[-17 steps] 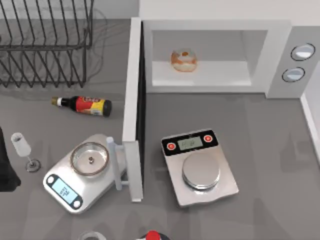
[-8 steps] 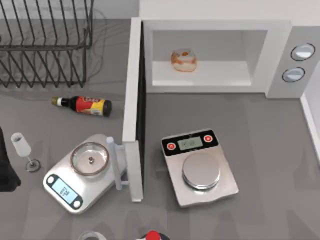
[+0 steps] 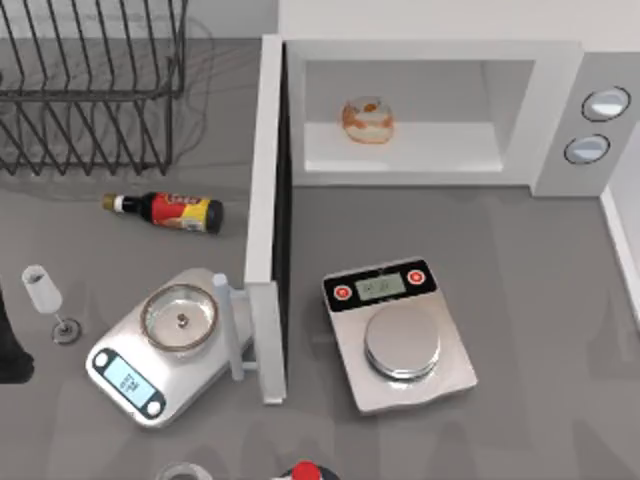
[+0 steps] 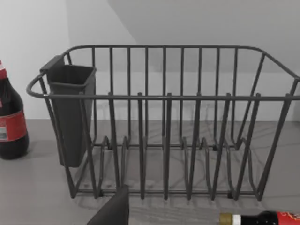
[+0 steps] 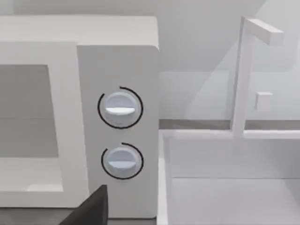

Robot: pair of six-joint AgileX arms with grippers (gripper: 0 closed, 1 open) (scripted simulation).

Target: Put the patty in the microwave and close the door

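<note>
Top view: the dark left arm [image 3: 8,345] sits at the table's 9 o'clock edge; whether either gripper is apart or together cannot be told. From the arm toward 2 o'clock, the flat white rectangular door [image 3: 268,220] stands open, its long axis running 12 to 6 o'clock, bar handle at the 6 o'clock end. The glossy orange-brown patty [image 3: 367,119] rests inside the large white microwave [image 3: 430,50], on the cavity floor.
</note>
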